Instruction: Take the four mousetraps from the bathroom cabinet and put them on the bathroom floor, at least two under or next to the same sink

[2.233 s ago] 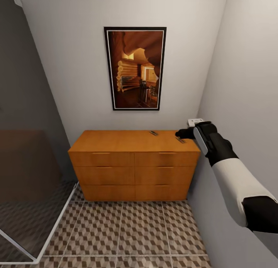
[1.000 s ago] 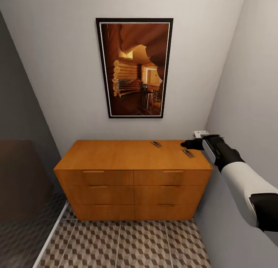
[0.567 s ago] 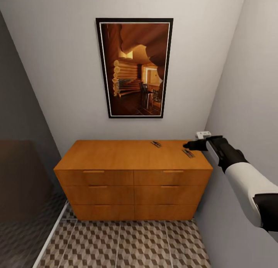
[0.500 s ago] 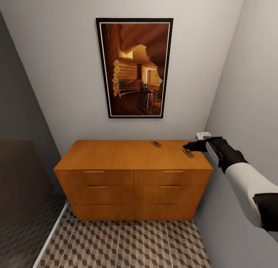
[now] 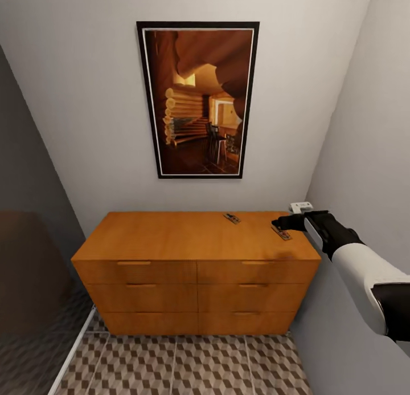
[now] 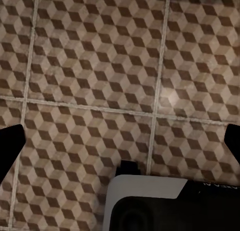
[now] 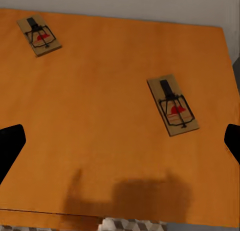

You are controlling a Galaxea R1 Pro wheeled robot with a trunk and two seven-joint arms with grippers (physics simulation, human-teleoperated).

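While the right hand hovers over the right end of the cabinet, its 2 black fingers stand wide apart and hold nothing, their tips showing at opposite edges of the right wrist view. 2 mousetraps lie flat on the smooth orange-brown wooden top, well apart from each other: the nearer mousetrap sits just beside the hand, a thin tan wooden rectangle with a black wire spring and a red spot, and the farther mousetrap rests toward the back edge near the wall. Below the top, the cabinet front shows 6 flat drawer fronts with slim bar handles of the same wood. A tall dark-framed picture of a log interior hangs on the plain pale wall above. The left hand points down at the bathroom floor, its fingers also spread wide and empty, over large square tiles printed with brown, beige and white cubes between pale grout lines.
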